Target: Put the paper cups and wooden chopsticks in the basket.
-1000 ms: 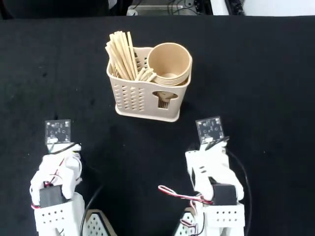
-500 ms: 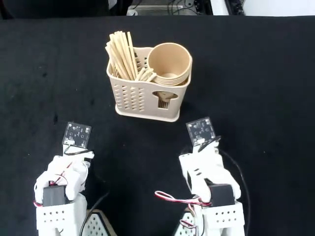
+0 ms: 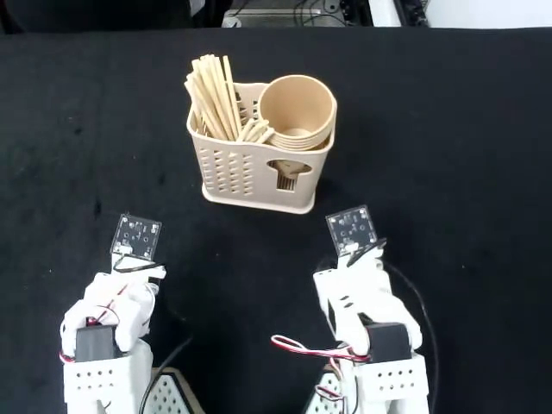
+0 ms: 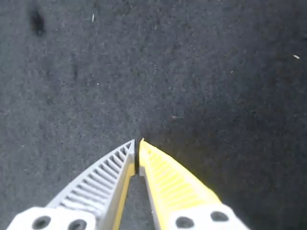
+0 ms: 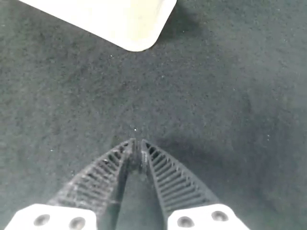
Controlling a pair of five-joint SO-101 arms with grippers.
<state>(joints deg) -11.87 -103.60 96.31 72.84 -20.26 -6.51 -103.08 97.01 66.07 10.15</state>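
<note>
Cups point(image 3: 297, 110) and chopsticks point(image 3: 212, 93) both stand in the basket point(image 3: 259, 177), at the far middle of the table point(image 3: 457, 172). The cups are nested in its right part, and the chopsticks are upright and fanned in its left part.

We begin at the left gripper point(image 4: 137, 142). Its fingers meet at the tips with nothing between them, over bare cloth at the near left. The right gripper point(image 5: 137, 142) is likewise closed to the tips and empty, at the near right, with a corner of the basket near it on the far side. Both grippers are well apart from the basket's contents.

We judge the task done, as cups and chopsticks alike are inside the basket.

On handling, we expect the cups to be light and thin-walled, so easily crushed. A hold across the rim, one finger inside and one outside, would suit them. We expect the chopsticks to be light, stiff and smooth, apt to pivot or slip. A hold near mid-length, across the stick, would keep one level.
</note>
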